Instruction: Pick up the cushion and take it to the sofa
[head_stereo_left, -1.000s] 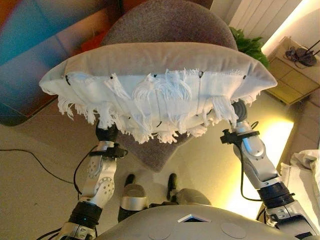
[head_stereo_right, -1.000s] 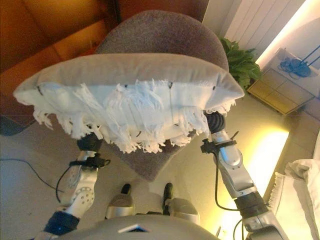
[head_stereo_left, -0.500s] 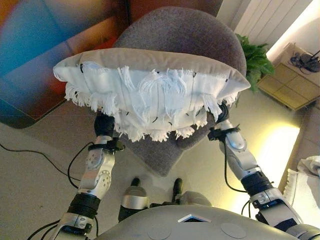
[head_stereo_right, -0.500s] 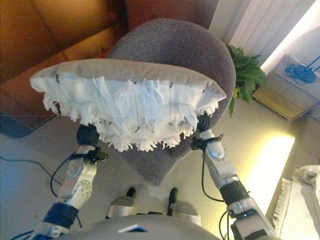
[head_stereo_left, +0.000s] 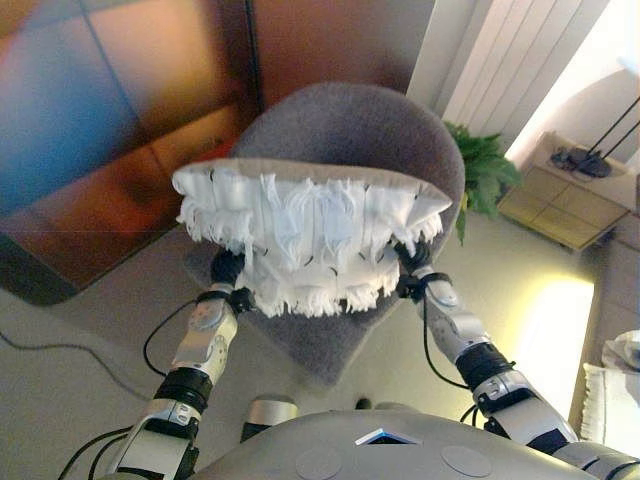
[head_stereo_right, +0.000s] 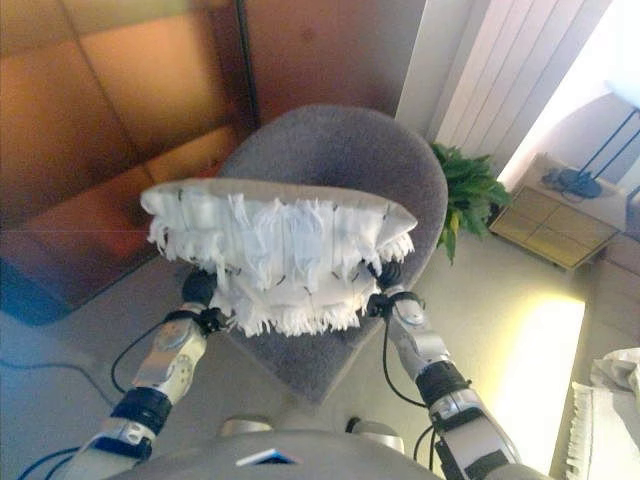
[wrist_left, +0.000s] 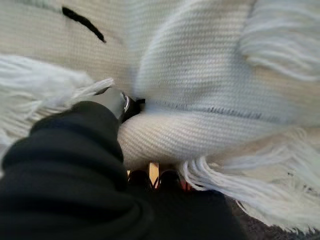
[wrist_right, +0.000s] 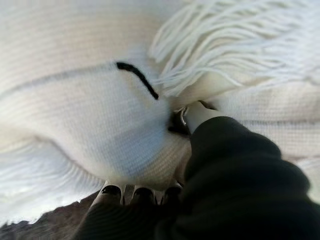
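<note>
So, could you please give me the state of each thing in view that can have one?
Cushion: lifted, held between both hands above the chair, fringed side facing the camera.
Left hand: pressed into the cushion, fingers mostly buried, grip not readable.
Right hand: pressed into the cushion, fingers mostly buried, grip not readable.
Chair: upright, seat bare where it shows.
Plant: upright on the floor beside the chair.

A pale floor (head_stereo_left: 90, 370) carries the scene. A grey round-backed armchair (head_stereo_left: 350, 130) stands on it directly beyond and beneath both hands. Past the right hand (head_stereo_left: 408, 262), farther out to that side, a green potted plant (head_stereo_left: 482, 175) sits on the floor, with a low light cabinet (head_stereo_left: 562, 195) beyond it.
</note>
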